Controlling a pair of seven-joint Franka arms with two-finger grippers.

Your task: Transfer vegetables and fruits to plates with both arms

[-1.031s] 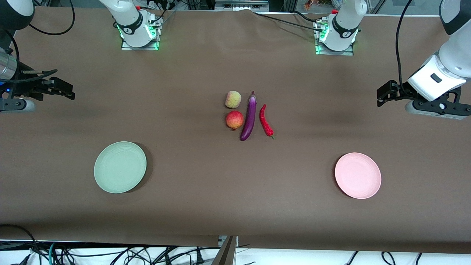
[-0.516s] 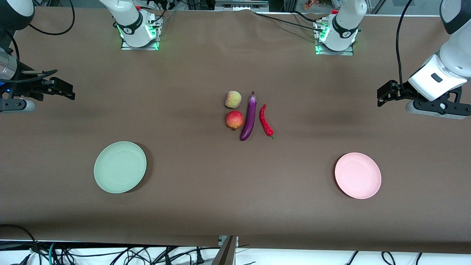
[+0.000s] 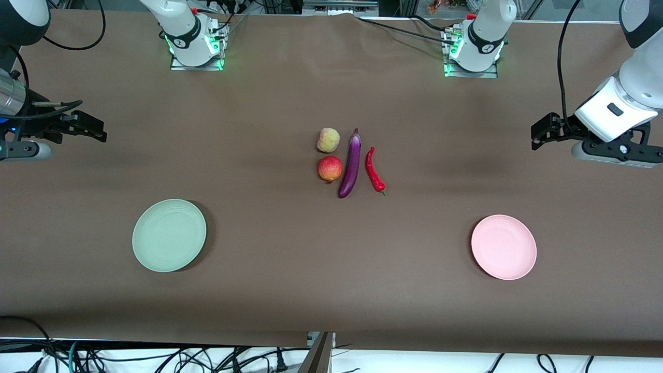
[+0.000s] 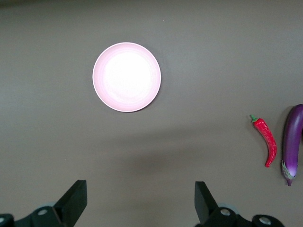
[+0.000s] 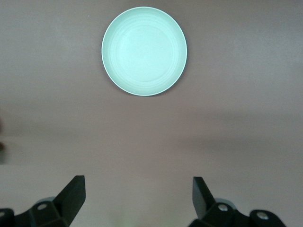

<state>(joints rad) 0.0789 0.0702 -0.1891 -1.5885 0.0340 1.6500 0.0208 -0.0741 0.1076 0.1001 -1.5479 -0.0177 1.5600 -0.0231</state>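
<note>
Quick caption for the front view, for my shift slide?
Both grippers, left and right, open over bare table ends; peach, pomegranate, eggplant, chili mid-table, plates unfilled.

The counter (image 3: 290, 269) is covered in a matt brown sheet that looks like paper or thin cloth, smooth and without shine. The eggplant (image 3: 351, 165) has a glossy purple skin with bright highlights, like moulded plastic. The chili pepper (image 3: 374, 170) is shiny red with a dull green stem. The peach (image 3: 328, 140) looks soft and matt, the pomegranate (image 3: 330, 169) smoother with a slight sheen. Both the green plate (image 3: 169, 235) and the pink plate (image 3: 503, 247) have a matt finish with faint rings. Both arms have glossy white shells and matt black plastic jaws.
</note>
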